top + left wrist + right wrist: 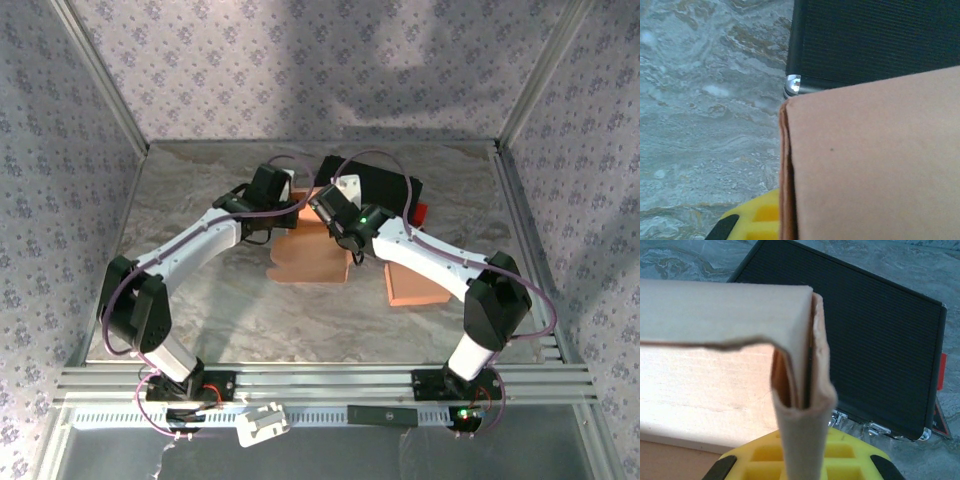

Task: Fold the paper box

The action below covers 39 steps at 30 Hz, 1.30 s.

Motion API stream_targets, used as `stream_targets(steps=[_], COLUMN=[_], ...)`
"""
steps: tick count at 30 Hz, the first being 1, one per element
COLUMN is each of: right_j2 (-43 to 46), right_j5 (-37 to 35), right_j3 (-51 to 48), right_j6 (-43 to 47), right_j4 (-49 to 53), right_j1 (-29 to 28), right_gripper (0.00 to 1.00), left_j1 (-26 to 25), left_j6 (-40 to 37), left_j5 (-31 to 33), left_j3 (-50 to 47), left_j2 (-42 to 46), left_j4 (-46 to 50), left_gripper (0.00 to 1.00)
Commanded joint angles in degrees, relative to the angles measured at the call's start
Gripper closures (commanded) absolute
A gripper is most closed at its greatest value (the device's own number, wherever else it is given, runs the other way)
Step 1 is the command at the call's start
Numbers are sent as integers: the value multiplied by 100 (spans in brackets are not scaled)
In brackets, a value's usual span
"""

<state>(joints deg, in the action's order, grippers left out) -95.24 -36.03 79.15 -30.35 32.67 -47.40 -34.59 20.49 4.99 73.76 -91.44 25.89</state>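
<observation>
Overhead view looks down on the table (300, 320); both close wrist views share paper box (875, 165) and black case (865, 340)

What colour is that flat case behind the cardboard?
Black, finely ribbed; the case shows best in the right wrist view.

Pale walls (300, 60) printed with small purple sprigs close the enclosure at 9, 12 and 3 o'clock, framed by slanting aluminium posts (95, 70). A grey-and-tan marbled worktop (200, 300) lies evenly lit below, with slotted aluminium rails (330, 378) at 6 o'clock.
</observation>
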Motion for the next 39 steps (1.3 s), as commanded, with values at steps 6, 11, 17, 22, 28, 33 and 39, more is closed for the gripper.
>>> stream_targets(steps=[6,11,17,22,28,33,39], right_j2=[209,234,205,213,234,246,303], right_j5=[-25,-7,22,108,289,412,510], right_j3=[66,15,-10,10,82,85,48], right_j6=[-190,-200,-226,-259,-313,-321,-342], right_j4=[147,150,122,142,148,147,152], right_j1=[-42,1,3,31,69,91,133], right_gripper=[100,100,100,100,100,100,100], left_j1=[-302,-340,-408,-244,-90,-14,0], left_j6=[7,142,205,-17,-197,-275,-349], left_j5=[1003,832,349,367,183,310,444], left_j3=[-180,-238,-251,-142,-177,-170,-72], left_j2=[328,668,1166,1195,996,812,548], left_j4=[-34,-70,-125,68,-8,-169,-240], left_gripper=[83,53,39,38,43,49,60])
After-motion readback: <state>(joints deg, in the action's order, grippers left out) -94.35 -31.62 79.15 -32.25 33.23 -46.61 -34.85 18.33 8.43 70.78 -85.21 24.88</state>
